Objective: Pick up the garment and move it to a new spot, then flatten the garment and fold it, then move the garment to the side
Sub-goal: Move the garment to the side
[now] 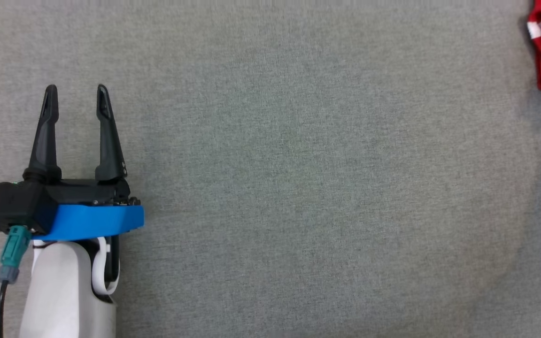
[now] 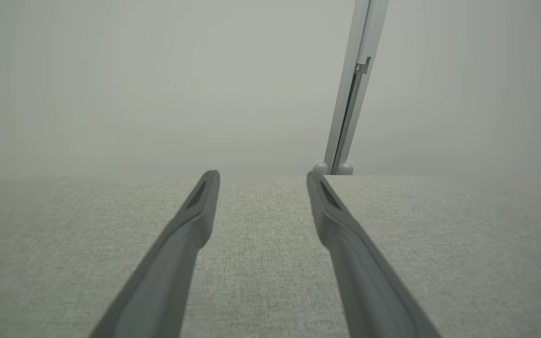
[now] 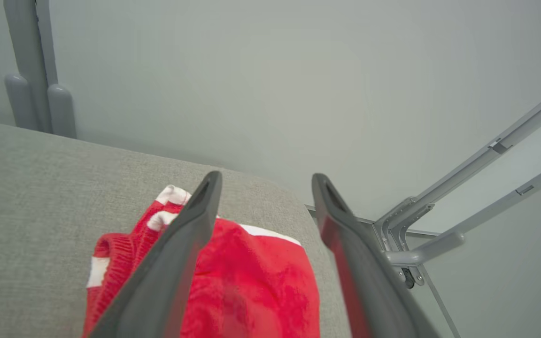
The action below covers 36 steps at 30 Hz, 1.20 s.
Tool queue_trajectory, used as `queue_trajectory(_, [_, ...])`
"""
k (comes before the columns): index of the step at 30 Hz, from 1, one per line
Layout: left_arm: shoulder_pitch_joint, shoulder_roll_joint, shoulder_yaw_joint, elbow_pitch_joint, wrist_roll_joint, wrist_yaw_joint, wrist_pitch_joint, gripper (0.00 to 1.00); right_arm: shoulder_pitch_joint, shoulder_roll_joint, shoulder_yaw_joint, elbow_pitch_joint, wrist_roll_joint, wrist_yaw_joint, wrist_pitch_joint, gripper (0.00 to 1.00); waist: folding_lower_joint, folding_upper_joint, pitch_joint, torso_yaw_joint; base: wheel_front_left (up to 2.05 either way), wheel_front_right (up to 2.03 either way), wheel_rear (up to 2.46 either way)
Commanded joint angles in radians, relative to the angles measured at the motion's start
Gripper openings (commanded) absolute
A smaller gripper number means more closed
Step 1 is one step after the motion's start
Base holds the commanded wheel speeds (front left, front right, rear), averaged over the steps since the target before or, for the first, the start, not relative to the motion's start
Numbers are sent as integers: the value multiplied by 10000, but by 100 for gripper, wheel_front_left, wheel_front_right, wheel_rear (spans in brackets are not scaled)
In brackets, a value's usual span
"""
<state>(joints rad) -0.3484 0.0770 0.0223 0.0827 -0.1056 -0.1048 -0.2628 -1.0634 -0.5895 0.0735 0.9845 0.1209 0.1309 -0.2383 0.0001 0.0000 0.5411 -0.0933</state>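
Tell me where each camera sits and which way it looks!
Head view: on the robot's head, looking down at the grey tabletop; the open left gripper and pale forearm show lower left.
Left wrist view: on the left wrist, looking along its fingers across the tabletop to a post.
Right wrist view: on the right wrist, looking along the open right gripper at the red garment.
Shared: head and right wrist views both show the garment.

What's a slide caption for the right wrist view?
Right gripper, fingers open, over the red garment near the grey fabric surface edge.
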Motion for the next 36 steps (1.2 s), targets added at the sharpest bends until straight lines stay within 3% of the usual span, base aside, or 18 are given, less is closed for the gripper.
queue_trajectory(1, [152,-16,58,43,-50,48,-26,100,131,227,-24,-196,-42,-2,-125,100,-1,0,-300,-95,0,0,0])
queue_trajectory(8, [737,-92,182,285,-223,81,-26,100,1055,1488,202,-1934,363,-2,-269,100,-1,0,-1383,51,0,0,0])
queue_trajectory(18, [1596,-186,393,598,-399,141,-25,100,3543,3359,766,-4240,1016,-1,-274,100,-1,0,-2674,398,0,0,0])
queue_trajectory(22, [1807,-216,296,741,-416,135,-26,100,4524,3715,890,-4727,1216,-2,-274,100,-1,0,-3109,629,0,0,0])
queue_trajectory(36, [2440,-263,-171,1068,-623,234,-26,100,7945,4617,-341,-6828,1206,-1,-22,100,-1,0,-4100,1099,0,0,0])
